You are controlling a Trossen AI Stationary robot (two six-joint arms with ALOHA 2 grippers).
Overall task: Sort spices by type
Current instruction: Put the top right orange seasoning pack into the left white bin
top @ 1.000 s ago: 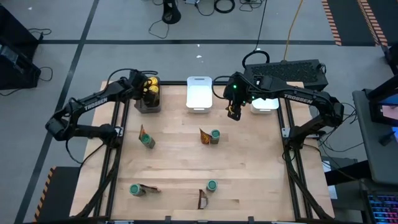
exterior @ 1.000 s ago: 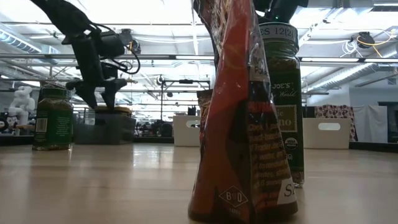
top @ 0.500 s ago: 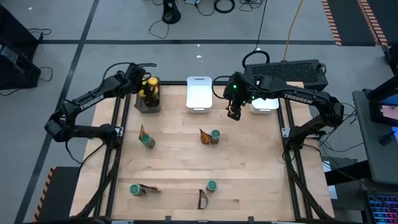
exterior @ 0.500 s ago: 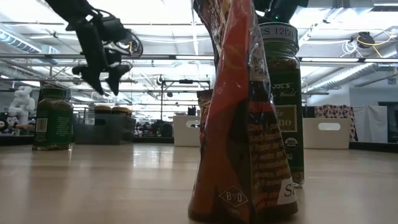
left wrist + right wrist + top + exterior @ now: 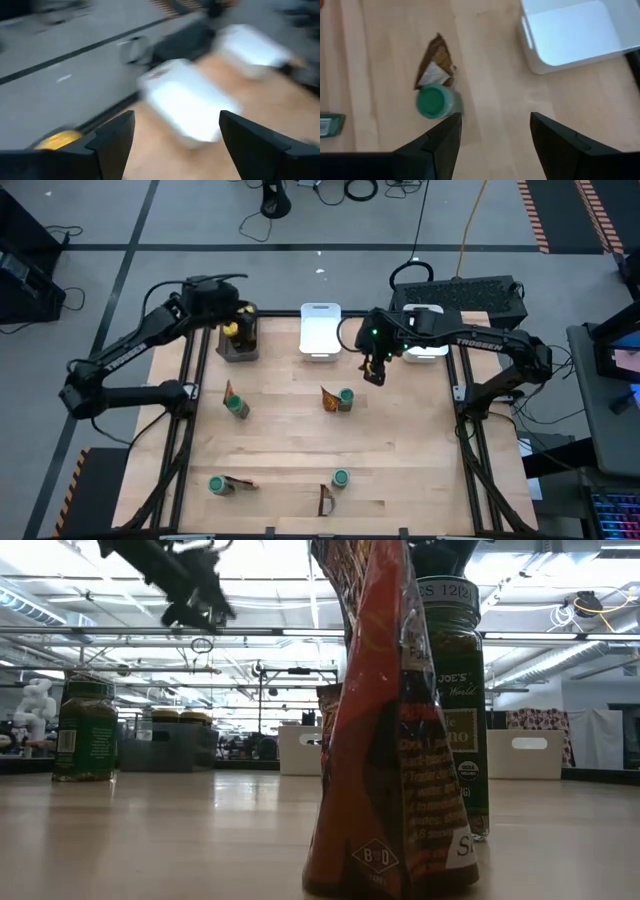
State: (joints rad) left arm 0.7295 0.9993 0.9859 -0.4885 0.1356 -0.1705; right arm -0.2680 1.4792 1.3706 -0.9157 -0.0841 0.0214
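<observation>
Jars with yellow lids [image 5: 238, 330] stand in the dark tray [image 5: 232, 352] at the table's far left. Green-lidded jars [image 5: 346, 398] [image 5: 240, 408] [image 5: 216, 484] [image 5: 340, 478] stand on the table, each beside a brown-orange packet [image 5: 328, 397]. My left gripper [image 5: 226, 308] [image 5: 176, 117] is open and raised above the dark tray, high in the low view [image 5: 195, 608]. My right gripper [image 5: 372, 370] [image 5: 495, 119] is open in the air, far-right of the middle jar [image 5: 434, 101] and its packet [image 5: 436, 65].
Two white trays [image 5: 320, 328] [image 5: 425, 345] sit along the far edge, with the right gripper between them and nearer. In the low view a packet [image 5: 385, 720] and a green-lidded jar [image 5: 455, 690] stand close to the camera. Bare wood lies between the jar groups.
My left gripper has risen from just above the dark tray to well above it, tipping forward and swinging toward the table's right; its fingers stay apart. My right gripper has drifted slightly toward the near-left. The jars and packets have kept their places.
</observation>
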